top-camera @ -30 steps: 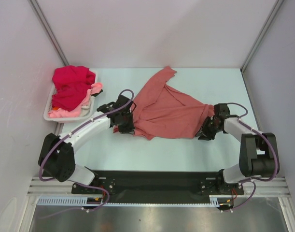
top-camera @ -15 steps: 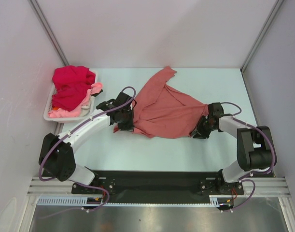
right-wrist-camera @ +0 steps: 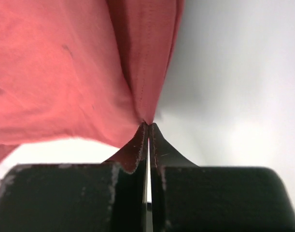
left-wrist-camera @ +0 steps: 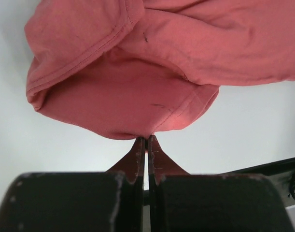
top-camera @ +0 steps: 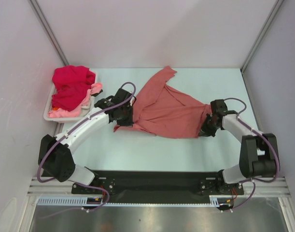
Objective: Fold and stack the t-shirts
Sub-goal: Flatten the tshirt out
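Pale walls [top-camera: 137, 29] close in a light, green-tinged surface [top-camera: 224, 87], seen from above with both robot arms reaching in from six o'clock. At the centre lies a salmon-red shirt [top-camera: 166, 113], spread out but rumpled, with one corner trailing toward twelve o'clock.

The left gripper [left-wrist-camera: 147, 141] is clamped on the shirt's edge at nine o'clock. Its wrist view shows it squeezed tight on a pinch of hemmed cloth, with the fabric bunching in soft folds just beyond. The right gripper [right-wrist-camera: 148, 126] is clamped on the opposite edge at three o'clock, closed in the same way on a stitched fold. The shirt stretches across the surface between the two.

A white basket [top-camera: 47, 115] sits at the surface's ten o'clock edge, beside the left wall and well apart from the spread shirt. In it, a crimson shirt [top-camera: 70, 84] is heaped on top of a light pink shirt [top-camera: 60, 114]. Part of the pink one spills over the basket's rim toward three o'clock. Both lie unfolded.
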You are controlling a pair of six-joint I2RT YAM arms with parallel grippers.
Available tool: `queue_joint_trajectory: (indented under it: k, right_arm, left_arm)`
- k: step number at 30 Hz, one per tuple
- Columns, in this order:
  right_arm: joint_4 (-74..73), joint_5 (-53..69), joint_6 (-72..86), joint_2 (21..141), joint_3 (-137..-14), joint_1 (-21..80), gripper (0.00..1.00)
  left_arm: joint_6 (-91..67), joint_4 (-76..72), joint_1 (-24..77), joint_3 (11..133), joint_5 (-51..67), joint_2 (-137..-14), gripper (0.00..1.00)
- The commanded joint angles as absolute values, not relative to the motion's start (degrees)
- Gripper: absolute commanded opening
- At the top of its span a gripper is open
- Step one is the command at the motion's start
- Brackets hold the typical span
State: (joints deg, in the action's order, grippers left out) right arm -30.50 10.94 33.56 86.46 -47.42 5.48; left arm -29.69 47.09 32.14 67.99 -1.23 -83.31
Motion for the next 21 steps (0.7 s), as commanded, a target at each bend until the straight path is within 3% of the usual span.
queue_joint_trajectory:
  k: [1,8,12,21]
  right_arm:
    - [-44.78,4.14,28.74,78.07,-50.27,5.10,0.00]
    - [-53.88,2.98,29.61,66.53,-47.90,5.28,0.00]
    - [-46.51,11.07,30.50,70.56,-45.70,3.17,0.00]
    - [-46.32,7.65,30.59,78.92,-45.09,0.44,0.01]
  left_arm:
    - [-27.77,47.28,32.34,70.75,-3.25,-81.03,0.00]
    - [-26.63,47.02,32.34,72.24,-3.78,-83.49,0.00]
    - [-25.49,47.11,32.25,74.18,-2.11,-85.43,0.00]
    - [-22.15,49.57,31.99,79.71,-3.70,-90.17,0.00]
